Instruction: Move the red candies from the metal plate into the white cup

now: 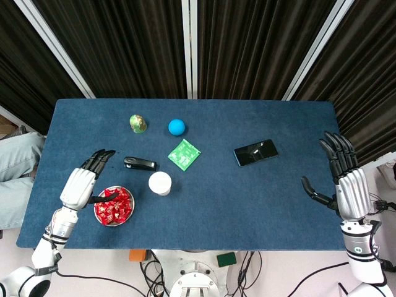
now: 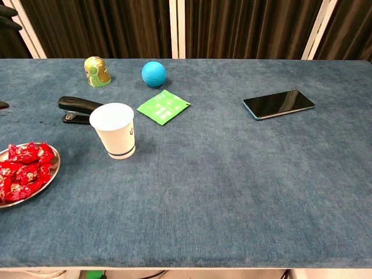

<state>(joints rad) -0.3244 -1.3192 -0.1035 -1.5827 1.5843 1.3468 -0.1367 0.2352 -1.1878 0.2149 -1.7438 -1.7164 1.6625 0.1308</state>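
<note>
Hovering my left hand (image 1: pixel 80 185) just beside the plate (image 1: pixel 99 216), I have my fingers stretched out and a little apart, holding nothing; the thumb reaches over the plate's near rim toward the candies (image 1: pixel 115 205). My right hand (image 1: pixel 346 179) stands upright at the right edge of the table (image 1: pixel 247 204), fingers straight and spread, thumb out, also empty and well apart from everything.

All the candies I can see lie heaped on the plate, at the table's front left corner. The cup (image 1: pixel 160 183) stands upright just beside the plate, on its right, mouth open; from the chest view I cannot see inside it.

I judge these candies to be light and small, each in a shiny red wrapper that will crinkle and likely slip between smooth fingertips. They are piled loosely, so a careless dig could nudge neighbours over the shallow rim or slide the thin plate. I would pinch one piece from the top of the heap, across its body rather than by a twisted wrapper end, with thumb against a fingertip and only gentle pressure. The cup looks like light paper and would tip easily, so I should drop each candy from above its mouth without touching the wall. A stapler (image 1: pixel 139 163) lies just behind the plate and cup, near my fingertips, so my lift should rise first.
</note>
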